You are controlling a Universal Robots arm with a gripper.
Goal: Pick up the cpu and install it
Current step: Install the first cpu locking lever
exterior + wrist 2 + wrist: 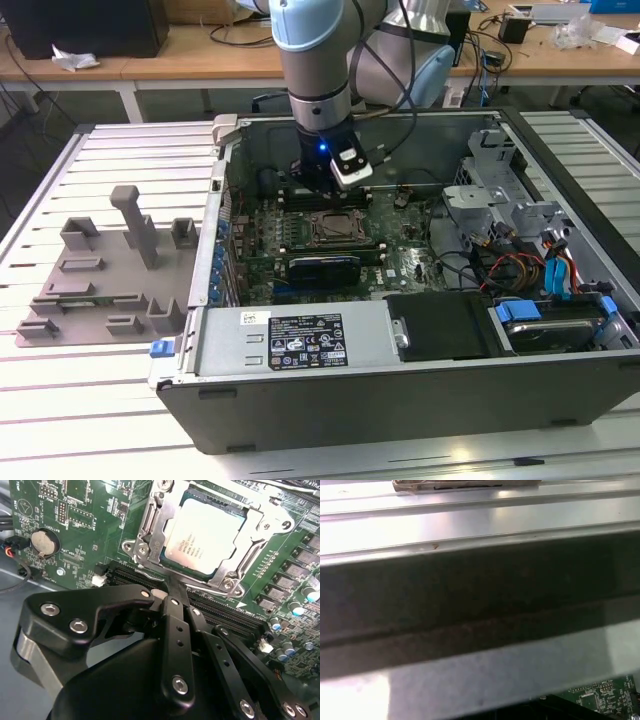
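Observation:
The cpu (205, 535), a flat square chip with a silvery-grey top, lies inside the metal-framed socket (150, 525) of the green motherboard (75, 510) in the second wrist view. My gripper (172, 586) is shut, its black fingers (176, 625) pressed together with nothing between them. Their tips rest at the socket frame's edge, just beside the cpu. In the exterior view the arm reaches down into the open computer case (420, 390), with the gripper (325, 192) just above the socket (335, 228).
A grey moulded tray (110, 270) lies on the slatted table at the exterior view's left. Inside the case are a power supply (300, 345), a drive cage (500, 190) and cables (520, 265). Memory slots (225, 617) run beside the socket. The case wall (480, 605) is close.

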